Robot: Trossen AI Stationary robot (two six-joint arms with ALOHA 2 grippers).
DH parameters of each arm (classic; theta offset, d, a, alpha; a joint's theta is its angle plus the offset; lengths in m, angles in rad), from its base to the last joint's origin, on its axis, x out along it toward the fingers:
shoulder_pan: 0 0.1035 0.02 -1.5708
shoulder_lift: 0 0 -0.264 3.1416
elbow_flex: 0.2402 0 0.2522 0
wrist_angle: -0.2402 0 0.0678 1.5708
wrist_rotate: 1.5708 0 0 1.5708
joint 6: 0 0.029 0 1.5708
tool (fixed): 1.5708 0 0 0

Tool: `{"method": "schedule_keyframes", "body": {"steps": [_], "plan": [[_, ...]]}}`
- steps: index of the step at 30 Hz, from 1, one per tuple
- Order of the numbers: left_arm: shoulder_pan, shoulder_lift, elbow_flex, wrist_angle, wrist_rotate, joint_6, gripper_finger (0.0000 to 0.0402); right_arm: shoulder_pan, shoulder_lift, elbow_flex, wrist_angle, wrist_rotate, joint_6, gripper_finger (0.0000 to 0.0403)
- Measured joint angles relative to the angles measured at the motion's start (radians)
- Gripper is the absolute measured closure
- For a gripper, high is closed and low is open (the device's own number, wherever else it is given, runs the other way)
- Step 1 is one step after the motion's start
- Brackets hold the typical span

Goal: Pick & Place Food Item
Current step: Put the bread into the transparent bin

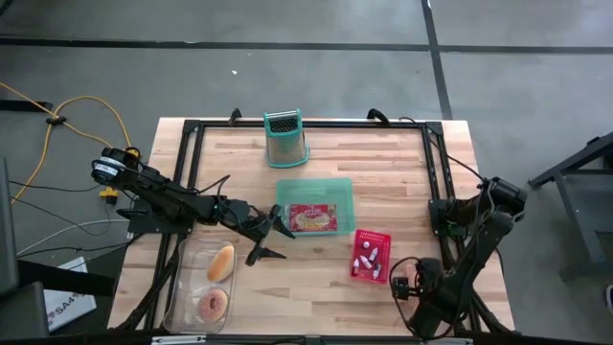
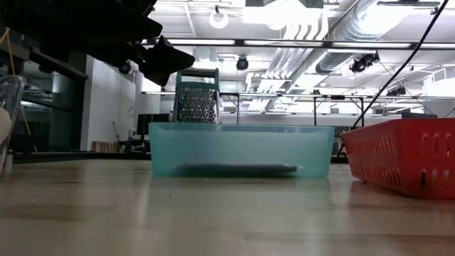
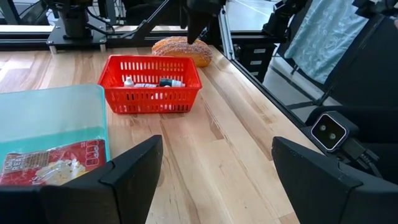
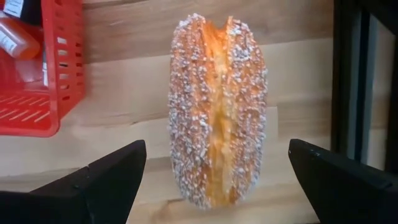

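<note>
Wooden table [image 1: 316, 307] with a black frame around its edge. Left arm reaches in from the table's left side; right arm is folded at the near right corner.

Teal bin [image 1: 315, 208] sits mid-table, holding a red-labelled food packet [image 1: 313, 218]. Behind it, a metal box grater [image 1: 285, 140] with teal trim stands upright near the far edge. A clear plastic tray [image 1: 182, 287] at the near left holds an oblong bun [image 1: 220, 263] and a pink-glazed donut [image 1: 213, 306]. A red basket [image 1: 370, 255] sits right of the bin, with small bottles and tubes in it.

Left gripper [image 1: 273, 238]: fingers spread, nothing between them, hovering off the table between the clear tray and the teal bin. Its wrist view looks past both fingers at the bin and the basket.

Right gripper [image 4: 214, 186]: fingers spread wide, nothing pinched, poised directly over the sugar-coated split roll [image 4: 217, 106]. The roll lies on bare wood just beside the red basket, near the frame at the table's right edge, with a filled seam along its length. In the high view the arm hides it.
</note>
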Motion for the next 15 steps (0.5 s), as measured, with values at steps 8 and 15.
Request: {"method": "schedule_keyframes", "body": {"steps": [8,15], "plan": [[0.0,0.0,0.0,0.0,0.0,0.0,0.0107,0.011,0.052,0.0,0.023,0.0,0.018,0.002],[0.0,0.0,0.0,0.0,0.0,0.0,0.0107,0.011,0.094,0.0,0.027,0.015,0.004,0.002]]}}
